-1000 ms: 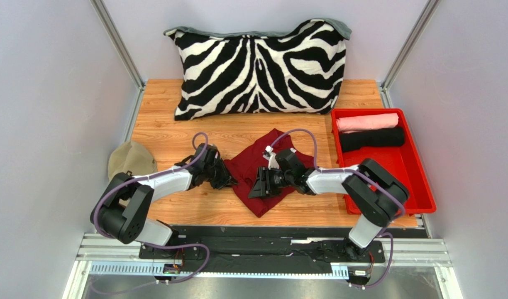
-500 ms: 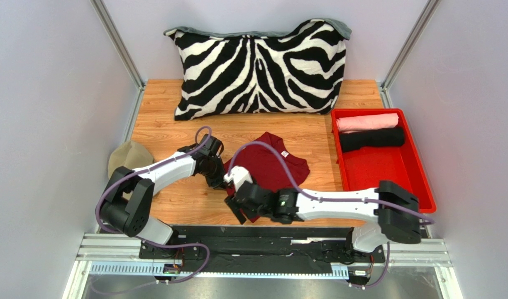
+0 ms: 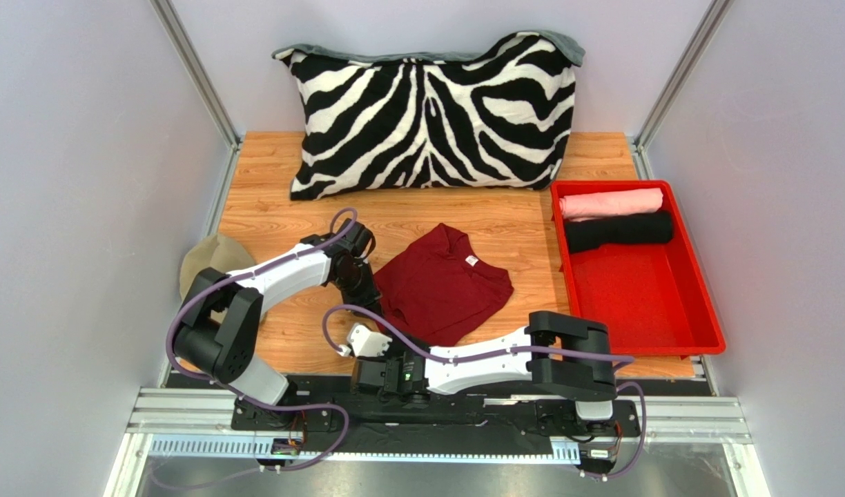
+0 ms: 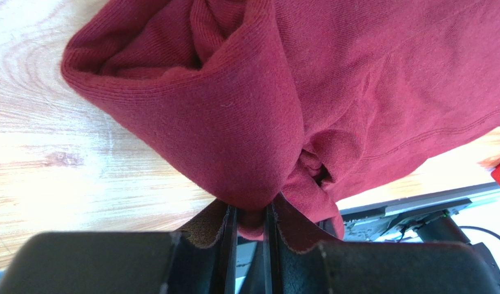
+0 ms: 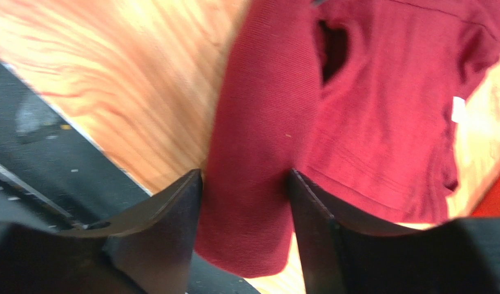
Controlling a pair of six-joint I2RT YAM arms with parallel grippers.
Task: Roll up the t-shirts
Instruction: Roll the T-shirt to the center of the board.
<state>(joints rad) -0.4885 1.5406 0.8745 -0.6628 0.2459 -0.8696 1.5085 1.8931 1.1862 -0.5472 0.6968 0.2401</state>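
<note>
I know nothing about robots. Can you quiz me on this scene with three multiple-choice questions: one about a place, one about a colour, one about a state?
1. Where do the pink roll and black roll lie? A) on the floor B) in the red tray C) on a shelf
2. What colour is the loose t-shirt? A) blue B) white C) dark red
3. The left gripper is: A) shut on that t-shirt's edge B) wide open C) out of sight
Answers: B, both sit inside its rim; C, every view shows maroon cloth; A, its jaws pinch the cloth.
</note>
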